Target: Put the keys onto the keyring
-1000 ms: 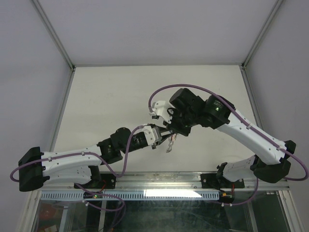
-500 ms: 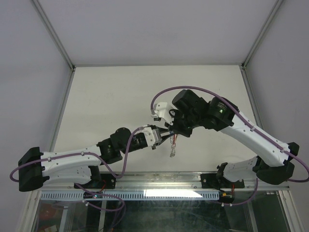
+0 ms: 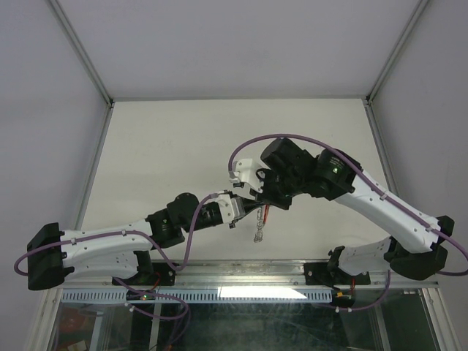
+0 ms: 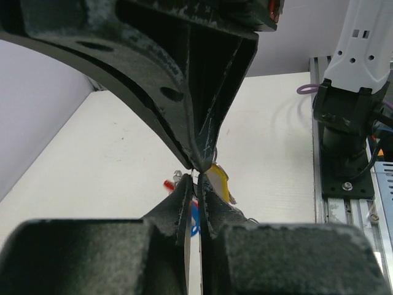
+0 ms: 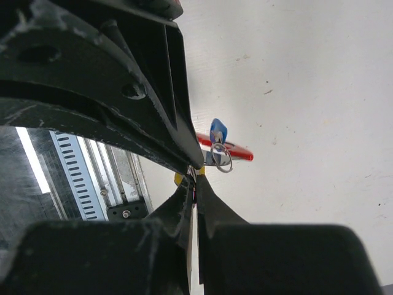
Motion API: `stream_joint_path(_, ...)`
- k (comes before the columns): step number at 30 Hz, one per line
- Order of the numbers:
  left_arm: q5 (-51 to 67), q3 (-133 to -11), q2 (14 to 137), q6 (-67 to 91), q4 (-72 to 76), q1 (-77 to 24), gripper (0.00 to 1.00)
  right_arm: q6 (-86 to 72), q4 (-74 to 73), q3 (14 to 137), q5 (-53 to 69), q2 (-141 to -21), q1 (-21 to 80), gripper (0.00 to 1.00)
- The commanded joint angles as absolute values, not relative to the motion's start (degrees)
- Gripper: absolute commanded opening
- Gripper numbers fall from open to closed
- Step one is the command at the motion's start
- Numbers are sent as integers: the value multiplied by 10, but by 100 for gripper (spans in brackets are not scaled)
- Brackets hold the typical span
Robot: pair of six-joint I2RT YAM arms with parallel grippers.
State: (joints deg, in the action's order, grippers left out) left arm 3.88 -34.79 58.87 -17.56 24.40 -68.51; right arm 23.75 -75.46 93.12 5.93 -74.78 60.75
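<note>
Both tools clenched tip to tip, the keyring (image 3: 263, 216) hanging beneath them above the worktop (image 3: 168, 153).

From above, the keyring's long axis runs from the meeting tips toward the near edge, its chain (image 3: 258, 234) dangling lowest. The right wrist view shows what that view hides: the red tab (image 5: 238, 154) lying crosswise, the silvery ring (image 5: 223, 161) against it, and the blue-headed key (image 5: 217, 131) just beside the ring. The left wrist view gives the clearest sight of the yellow-headed key (image 4: 220, 179), close by the tips. The left tool (image 4: 195, 187) and right tool (image 5: 195, 184) are both pinched tight; which one bears the keyring cannot be told.
</note>
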Motion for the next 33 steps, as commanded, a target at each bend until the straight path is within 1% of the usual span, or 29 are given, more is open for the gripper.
stream_joint_path(1, 49, -378, 579, -185, 264, -679, 0, 239, -718, 930, 86, -723, 617, 0)
stream_joint_path(14, 10, -365, 572, -169, 275, -679, 0, 242, -682, 908, 79, -694, 620, 0)
stream_joint_path(18, -10, -360, 571, -157, 284, -679, 0, 241, -659, 892, 64, -679, 620, 8)
stream_joint_path(20, -19, -356, 571, -153, 292, -679, 0, 236, -637, 883, 56, -668, 620, 15)
stream_joint_path(23, -33, -349, 570, -148, 310, -679, 0, 229, -606, 866, 41, -650, 620, 22)
stream_joint_path(27, -49, -335, 570, -147, 337, -679, 0, 215, -562, 849, 18, -627, 620, 27)
stream_joint_path(32, -71, -314, 565, -143, 373, -679, 0, 179, -495, 821, -52, -589, 619, 30)
stream_joint_path(33, -75, -308, 562, -140, 383, -679, 0, 164, -478, 814, -65, -579, 618, 32)
